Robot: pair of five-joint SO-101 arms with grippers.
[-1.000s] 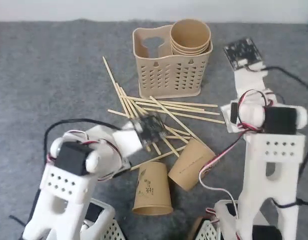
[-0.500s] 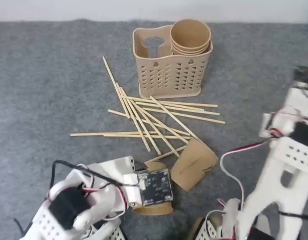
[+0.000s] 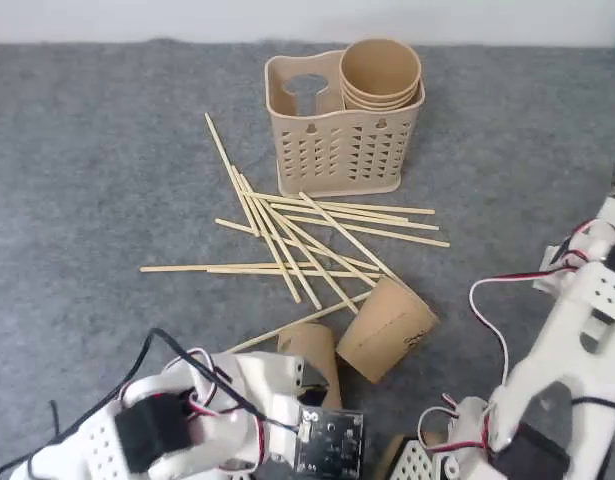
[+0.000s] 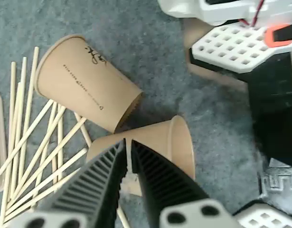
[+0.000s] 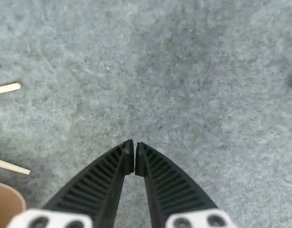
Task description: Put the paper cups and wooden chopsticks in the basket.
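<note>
Grey felt covers the desk (image 3: 87,150), and the task on it is partly complete. At upper centre of the high view the basket (image 3: 332,150) stands upright with a stack of nested cups (image 3: 380,70) seated in its right compartment; count that portion as done. Two cups are left: the first loose cup (image 3: 387,328) lies on its side at lower centre, and the second loose cup (image 3: 312,350) lies on its side just beside it, nearer the bottom edge. The wooden chopsticks (image 3: 297,240) lie scattered across the middle of the frame between the basket and the loose cups; as far as you can see, none is in the basket. The left arm (image 3: 187,430) is folded low at lower left. Its left end effector (image 4: 128,142) hangs over the second loose cup, jaws pressed nearly together, gripping nothing. The right arm (image 3: 577,330) sits at lower right, well apart from the cups. Its right end effector (image 5: 135,144) points at bare felt, jaws pressed together, empty.
</note>
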